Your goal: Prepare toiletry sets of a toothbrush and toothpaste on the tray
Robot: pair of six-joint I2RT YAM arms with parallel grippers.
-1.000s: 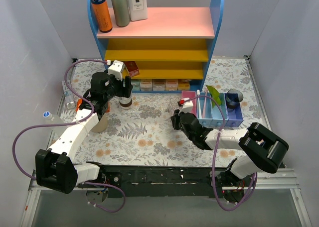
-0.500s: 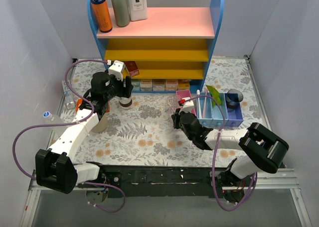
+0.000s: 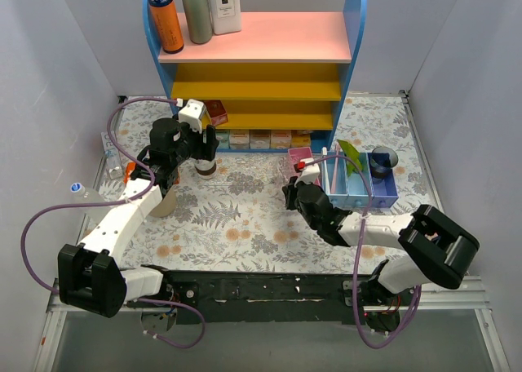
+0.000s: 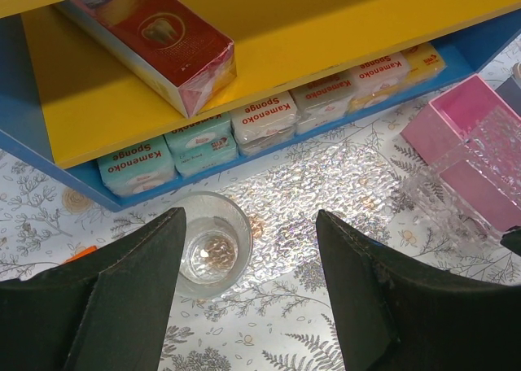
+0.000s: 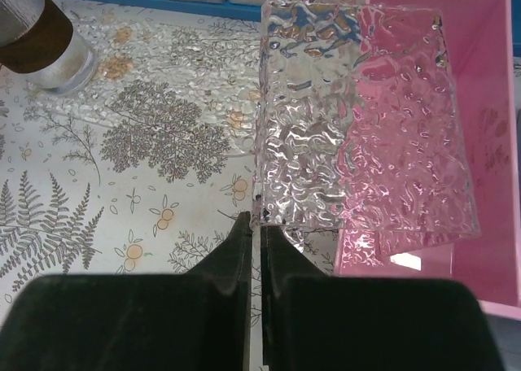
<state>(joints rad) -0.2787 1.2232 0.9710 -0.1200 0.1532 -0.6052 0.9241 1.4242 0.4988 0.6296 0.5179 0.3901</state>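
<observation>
The clear textured tray (image 5: 358, 119) is tilted, its far part lying over the pink bin (image 5: 488, 143). My right gripper (image 5: 260, 224) is shut on the tray's near left edge; in the top view it (image 3: 291, 194) sits left of the bins. The tray also shows in the left wrist view (image 4: 464, 172). My left gripper (image 4: 248, 224) is open and empty above a clear round cup (image 4: 213, 253) standing in front of the shelf. A green leaf-shaped piece (image 3: 351, 153), a thin white toothbrush (image 3: 324, 161) and a dark cup (image 3: 381, 161) are in the blue bin (image 3: 383, 194).
A blue shelf unit (image 3: 261, 58) stands at the back, with bottles on top, including an orange one (image 3: 165, 21). A red box (image 4: 155, 37) lies on the yellow shelf, with sponge packs (image 4: 269, 119) below. The cup (image 5: 41, 45) stands left of the tray.
My right gripper has risen slightly with the tray edge in it, and its elbow has swung right. The left arm has not moved.
</observation>
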